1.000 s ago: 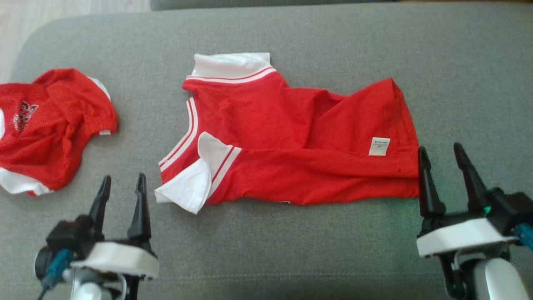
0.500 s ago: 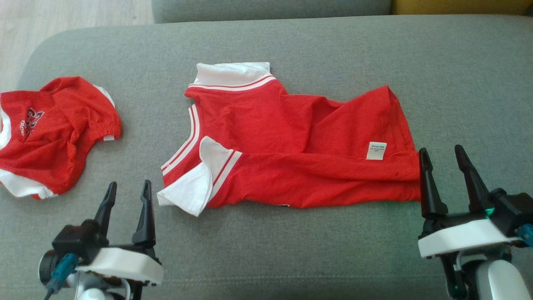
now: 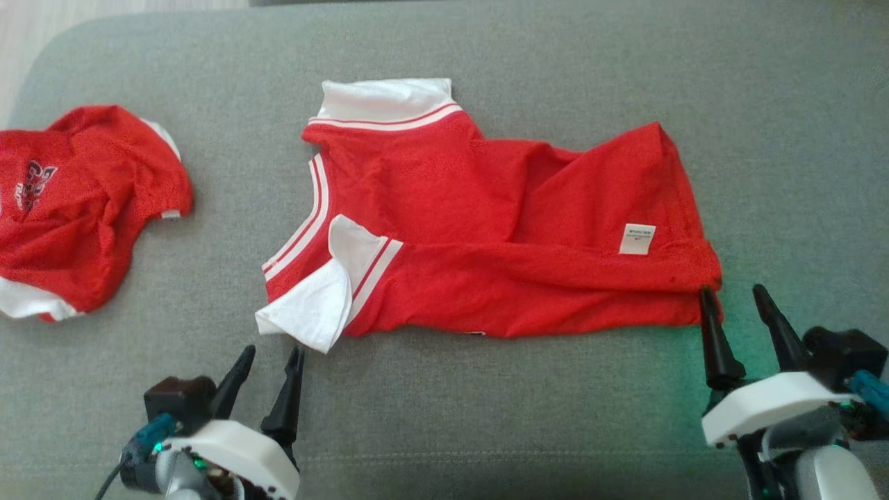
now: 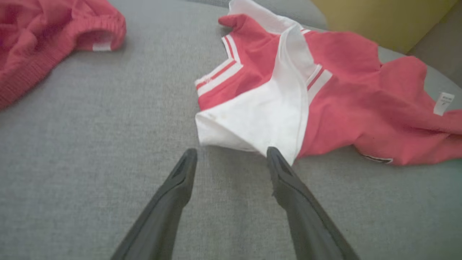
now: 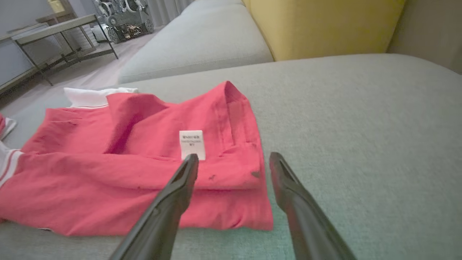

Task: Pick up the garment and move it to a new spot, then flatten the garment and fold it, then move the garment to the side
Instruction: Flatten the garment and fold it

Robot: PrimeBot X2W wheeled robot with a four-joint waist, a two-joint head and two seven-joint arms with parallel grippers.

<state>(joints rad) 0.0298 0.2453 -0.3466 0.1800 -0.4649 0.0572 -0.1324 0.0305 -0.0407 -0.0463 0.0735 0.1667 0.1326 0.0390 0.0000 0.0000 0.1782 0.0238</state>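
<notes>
The garment (image 3: 486,229) is a red shirt with white, striped sleeve ends and a small white label, lying partly folded and wrinkled on the grey cushion. Its white sleeve (image 4: 263,115) points toward my left gripper (image 3: 273,355), which stands open just short of the sleeve's tip, nothing between the fingers. My right gripper (image 3: 733,292) is open at the garment's lower right corner (image 5: 252,202); its left fingertip (image 3: 707,297) touches or overlaps the hem edge. In the right wrist view that corner lies between and below the fingers (image 5: 180,187).
A second red garment (image 3: 76,201) with a dark logo lies crumpled at the cushion's left end, near the rounded edge (image 3: 42,42). A yellow cushion (image 5: 321,25) stands behind. Bare grey cushion (image 3: 486,417) runs along the front.
My left gripper has moved right and nearer the white sleeve tip. My right gripper sits lower in the view, at the hem corner. The camera has also shifted.
</notes>
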